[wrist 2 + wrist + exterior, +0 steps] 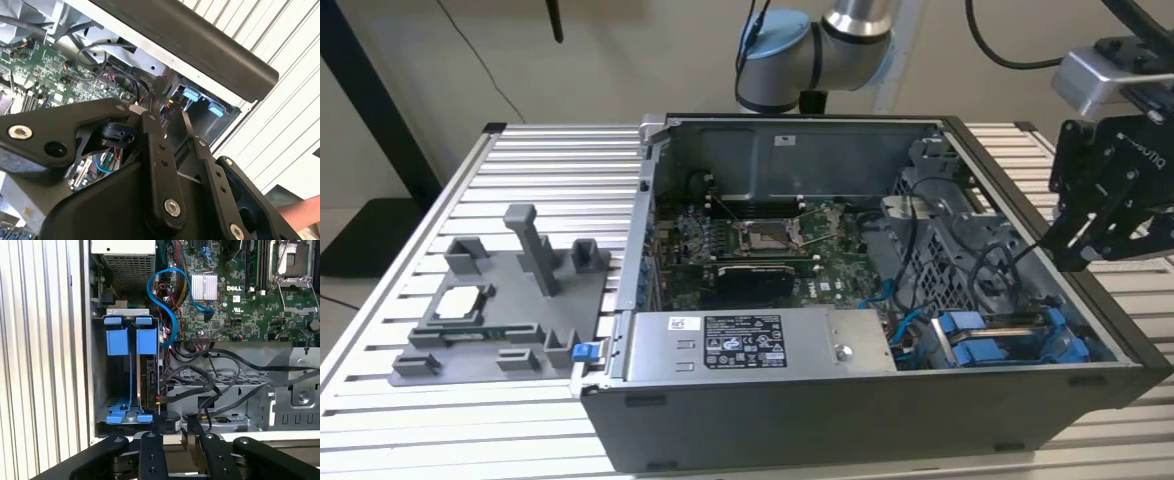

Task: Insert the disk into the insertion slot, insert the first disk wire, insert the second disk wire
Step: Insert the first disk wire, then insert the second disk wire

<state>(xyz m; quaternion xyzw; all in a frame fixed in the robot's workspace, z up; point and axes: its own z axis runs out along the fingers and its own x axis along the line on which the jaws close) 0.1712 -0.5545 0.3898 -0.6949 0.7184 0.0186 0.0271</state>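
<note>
Edge-on disk [149,385] in insertion slot [97,375], mostly hidden by blue carrier [146,341]. Released, empty hand [171,434]; black cables [200,390] just beside.

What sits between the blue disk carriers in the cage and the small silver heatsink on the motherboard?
In the first wrist view, a looped blue cable and coloured wires lie between the blue carriers and the heatsink.

robot lab bench: arm [803,62] over slatted alu table [400,430] w/ open pc case [854,425] (grey parts jig [507,330] beside it)
</note>
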